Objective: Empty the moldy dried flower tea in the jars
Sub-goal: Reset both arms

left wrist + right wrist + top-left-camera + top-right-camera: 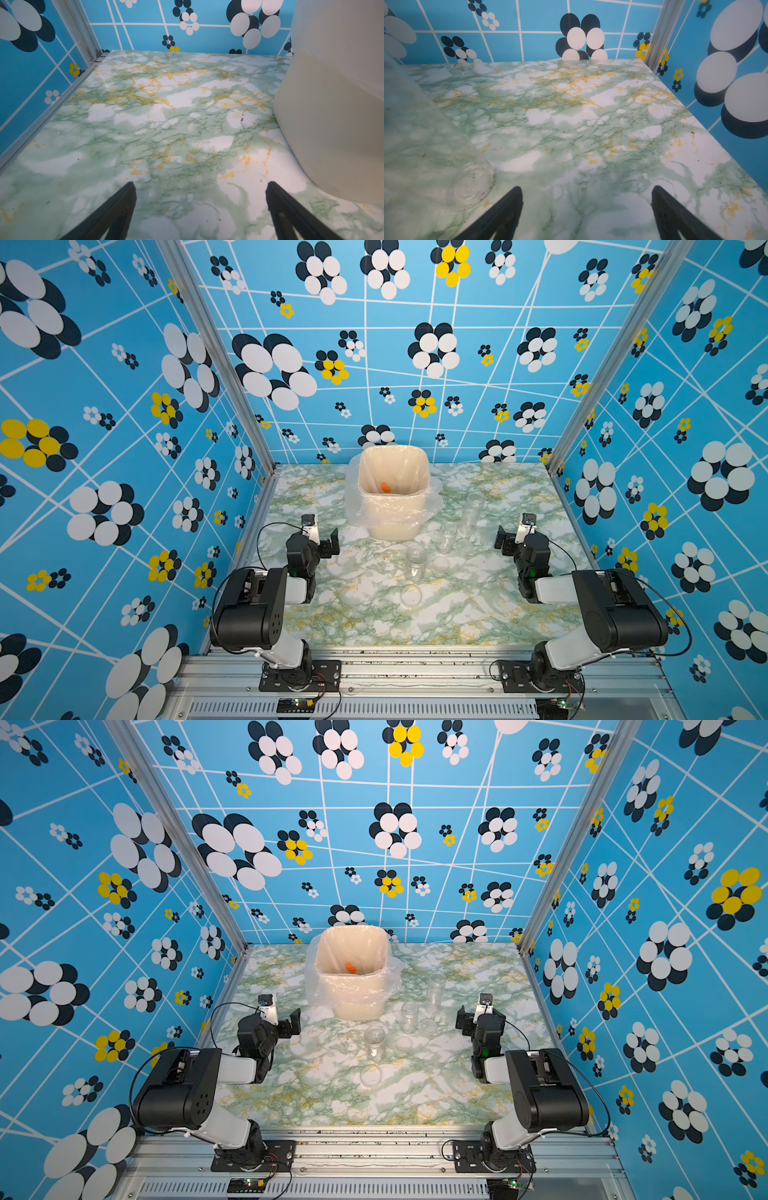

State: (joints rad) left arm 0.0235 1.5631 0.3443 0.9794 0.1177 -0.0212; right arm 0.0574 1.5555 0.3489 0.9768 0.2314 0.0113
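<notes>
Three clear jars stand right of the table's middle in both top views: a tall jar [473, 508] [435, 989], a middle jar [446, 536] and a short jar [415, 565]. All three are uncapped and look empty. The moldy dried flower tea is out of view; only a few dark crumbs cling to the tall jar's base [471, 187]. My left gripper [316, 537] [200, 187] is open over bare table beside the bin. My right gripper [521, 537] [586, 190] is open just right of the tall jar, holding nothing.
A cream bin [392, 493] [332, 104] lined with clear plastic stands at the back centre, with one orange piece [385, 487] inside. Three clear round lids lie flat near the jars [464, 546], [440, 563], [411, 596]. Patterned blue walls enclose three sides.
</notes>
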